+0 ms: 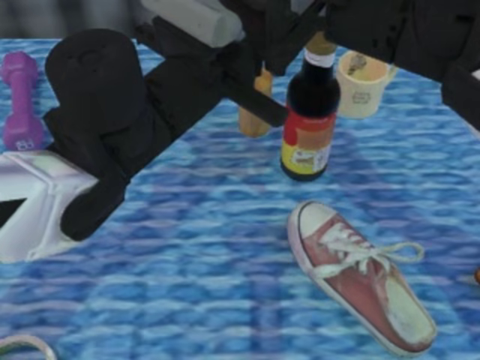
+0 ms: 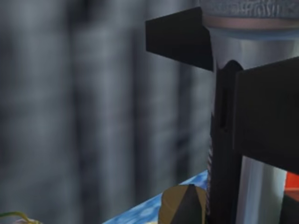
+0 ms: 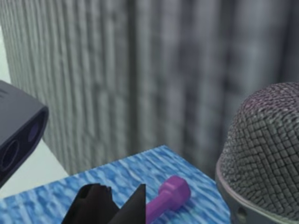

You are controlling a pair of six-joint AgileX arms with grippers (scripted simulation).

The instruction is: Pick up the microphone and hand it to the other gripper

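Note:
The microphone (image 2: 247,9) fills the right part of the left wrist view, with its silver-grey mesh head up and its silver handle (image 2: 224,163) running down. My left gripper (image 2: 215,205) is shut on that handle, and one pointed fingertip (image 2: 189,203) shows beside it. In the right wrist view the mesh head (image 3: 261,154) looms close. It sits at my right gripper (image 3: 117,196), the other gripper, which has the microphone's neck between its fingers. Seen from above, my left arm (image 1: 112,112) and right arm (image 1: 420,37) meet at the back centre and hide the microphone.
A dark bottle (image 1: 309,112), a tan cylinder (image 1: 253,116) and a cream cup (image 1: 364,82) stand at the back centre under the arms. A red sneaker (image 1: 360,274) lies front right. A purple dumbbell (image 1: 21,97) lies back left. Black blocks (image 2: 266,112) flank the microphone's neck.

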